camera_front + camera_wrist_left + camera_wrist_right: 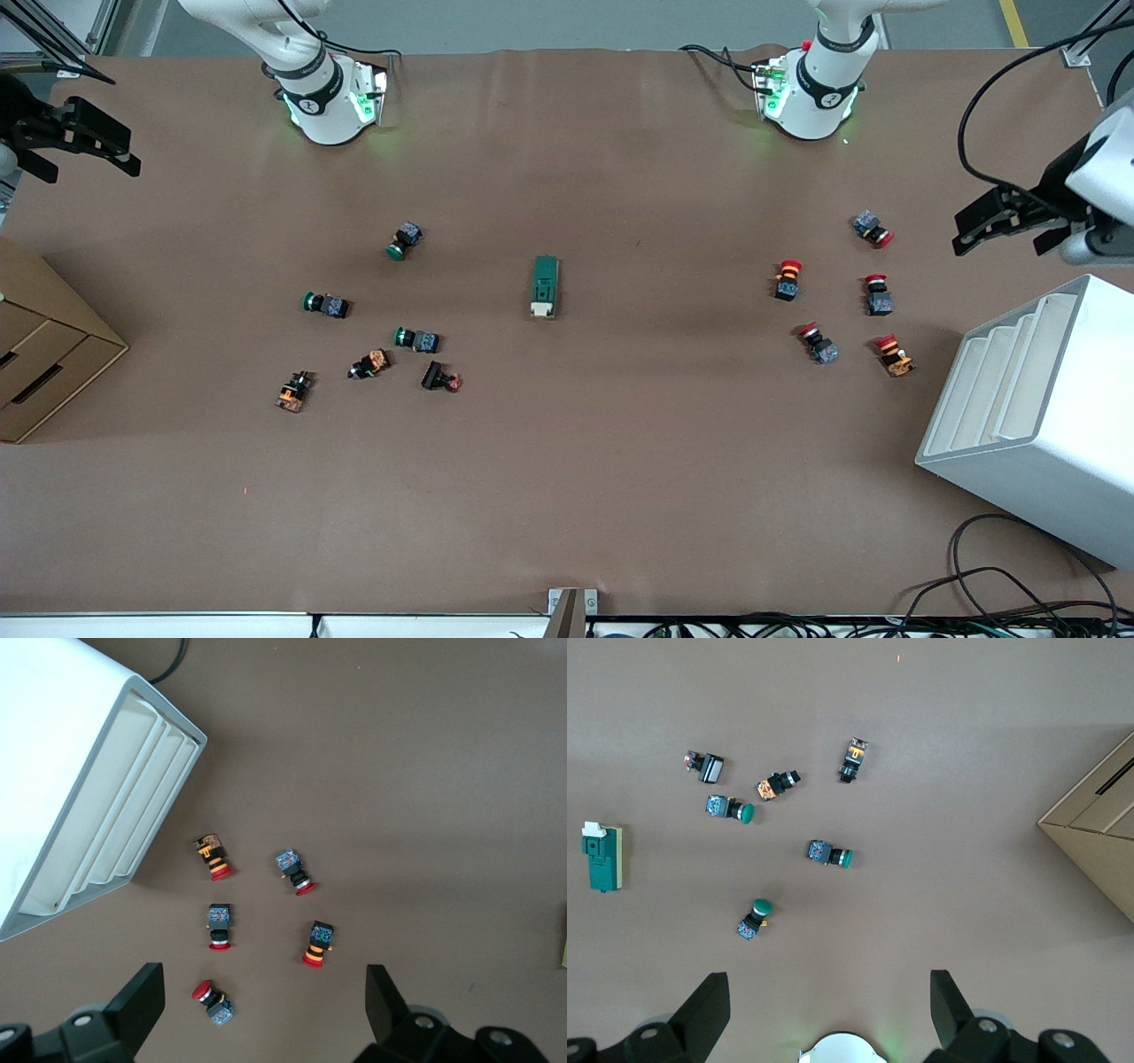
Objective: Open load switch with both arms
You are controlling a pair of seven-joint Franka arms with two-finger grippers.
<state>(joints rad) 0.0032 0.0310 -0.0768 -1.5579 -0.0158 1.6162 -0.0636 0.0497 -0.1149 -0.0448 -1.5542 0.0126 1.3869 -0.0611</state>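
Left gripper [1001, 221]: fingers [142, 1001] spread wide with nothing between them; it is held up in the air at the left arm's end of the table, over bare table just beside the white tray rack [1045, 416]; nothing is touched.
Right gripper [75, 142]: fingers [704, 1005] likewise spread wide and empty; it is raised at the right arm's end, over bare table beside the cardboard box [44, 354].
Load switch [545, 285]: a dark-green block lying flat on the brown table [567, 496], in the middle between the two arms; its long axis is seen to run from the bases' side toward the front camera, with the white lever piece at the end nearer that camera.
Which arm is nearer: neither clearly; both grippers are well apart from the switch, so a long inward reach is judged to be needed from each end.
Nearby parts: green push buttons [407, 239] are scattered toward the right arm's end; red push buttons [787, 277] are scattered toward the left arm's end; none touches the switch.
Stage: judged not yet begun; the switch lies untouched.
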